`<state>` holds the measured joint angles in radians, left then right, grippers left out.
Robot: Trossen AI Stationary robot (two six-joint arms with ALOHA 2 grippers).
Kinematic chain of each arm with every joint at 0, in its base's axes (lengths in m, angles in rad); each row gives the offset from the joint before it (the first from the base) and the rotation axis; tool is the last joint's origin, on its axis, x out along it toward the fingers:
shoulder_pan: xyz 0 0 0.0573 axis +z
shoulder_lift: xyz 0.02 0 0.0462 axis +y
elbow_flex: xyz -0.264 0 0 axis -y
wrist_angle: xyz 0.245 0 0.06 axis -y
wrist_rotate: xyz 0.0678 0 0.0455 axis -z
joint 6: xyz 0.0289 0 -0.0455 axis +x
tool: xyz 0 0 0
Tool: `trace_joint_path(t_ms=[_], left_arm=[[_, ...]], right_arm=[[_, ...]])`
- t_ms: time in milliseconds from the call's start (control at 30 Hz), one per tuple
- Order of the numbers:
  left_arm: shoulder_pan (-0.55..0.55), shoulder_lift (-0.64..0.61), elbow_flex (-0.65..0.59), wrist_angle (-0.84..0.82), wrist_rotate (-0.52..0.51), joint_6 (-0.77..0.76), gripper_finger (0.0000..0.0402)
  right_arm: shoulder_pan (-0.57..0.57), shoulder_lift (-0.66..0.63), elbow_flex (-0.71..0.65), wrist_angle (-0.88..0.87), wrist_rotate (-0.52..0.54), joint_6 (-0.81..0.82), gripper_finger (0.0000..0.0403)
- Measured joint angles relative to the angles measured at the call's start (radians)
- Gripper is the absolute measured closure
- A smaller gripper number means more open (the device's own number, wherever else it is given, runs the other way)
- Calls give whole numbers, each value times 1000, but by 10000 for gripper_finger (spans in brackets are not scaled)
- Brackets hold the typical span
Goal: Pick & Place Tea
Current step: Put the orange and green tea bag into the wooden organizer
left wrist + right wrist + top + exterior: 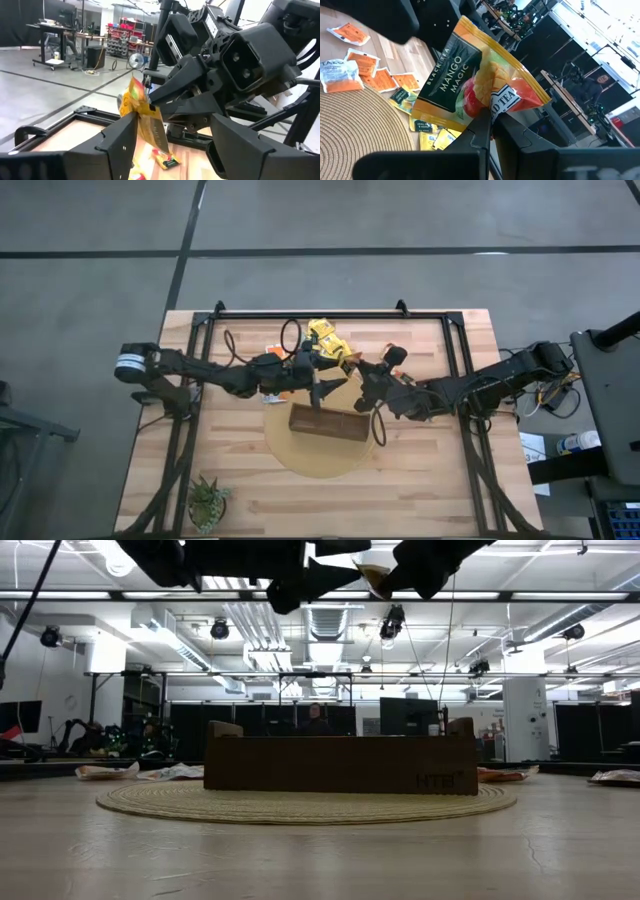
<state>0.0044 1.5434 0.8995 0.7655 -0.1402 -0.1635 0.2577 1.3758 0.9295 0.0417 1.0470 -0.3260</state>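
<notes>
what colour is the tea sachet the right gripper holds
Yellow-orange with a dark green panel, clearest in the right wrist view.

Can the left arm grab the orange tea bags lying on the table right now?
Probably yes. The orange tea bags lie loose on the wood beside the round mat, uncovered. The left hand hovers nearby, apparently empty, while the right hand pinches a mango sachet.

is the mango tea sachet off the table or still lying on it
Off the table: the mango sachet is pinched between the right gripper fingers, held up in the air near the left gripper, other sachets lying below.
</notes>
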Motion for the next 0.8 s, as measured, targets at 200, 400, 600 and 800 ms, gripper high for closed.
trace_joint_path(t_ms=[200,400,600,800], left_arm=[[-1,11,4,12,-74,27,212],[-1,7,-18,-5,-227,5,262],[-1,6,-13,-4,-208,42,269],[-2,6,-17,-7,-191,126,316]], right_arm=[[0,0,0,1,-5,0,390],[8,1,0,2,-12,-1,390],[8,1,0,2,-38,-4,390],[8,1,0,-1,-106,8,390]])
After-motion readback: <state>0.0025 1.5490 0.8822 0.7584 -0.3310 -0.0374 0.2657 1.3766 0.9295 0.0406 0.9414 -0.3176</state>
